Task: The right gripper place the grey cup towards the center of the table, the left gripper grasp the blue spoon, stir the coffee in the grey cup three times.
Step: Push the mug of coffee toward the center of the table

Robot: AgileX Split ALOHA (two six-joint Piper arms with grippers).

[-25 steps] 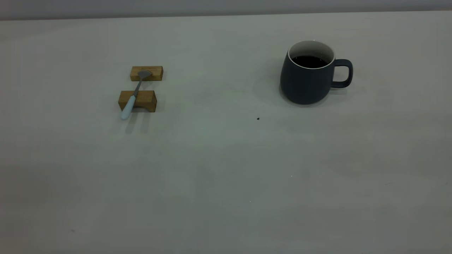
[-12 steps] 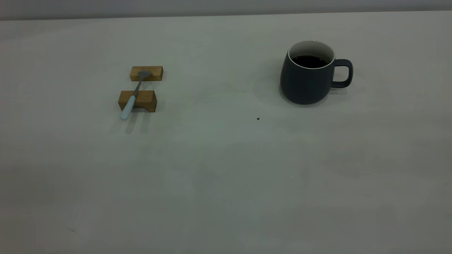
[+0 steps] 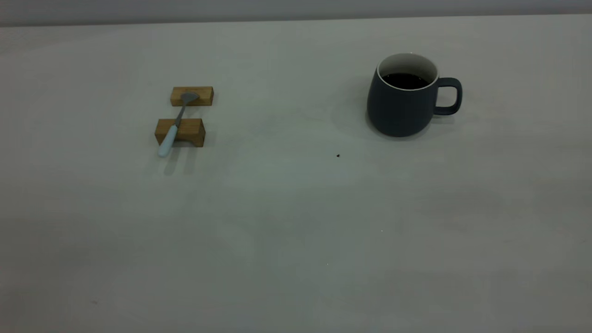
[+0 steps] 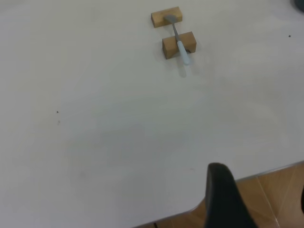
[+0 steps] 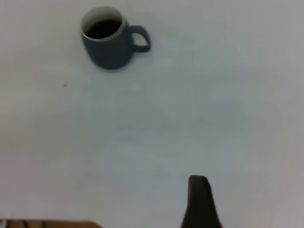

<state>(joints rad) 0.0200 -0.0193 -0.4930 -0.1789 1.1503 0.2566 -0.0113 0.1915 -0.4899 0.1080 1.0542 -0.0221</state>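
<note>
Grey cup point(image 3: 402, 108): upright at 2 o'clock on the desk point(image 3: 296, 222), off centre, handle toward 3 o'clock, probably for access from the right arm's side. Filled with coffee point(image 3: 406, 81); not yet moved.

Blue spoon point(image 3: 173, 129): at 10 o'clock, bridged across two wooden blocks point(image 3: 192, 96), handle overhanging the near block toward 6 o'clock. Presumably raised to leave grasping room beneath.

Left hand point(image 4: 223, 199): near the desk edge, well apart from the spoon, holding nothing; open.

Right hand point(image 5: 199, 202): well apart from the cup, holding nothing; open.

setting: lab-like test bench | evidence: bare pale table point(image 3: 277, 222), staged wooden blocks point(image 3: 180, 132)
</note>
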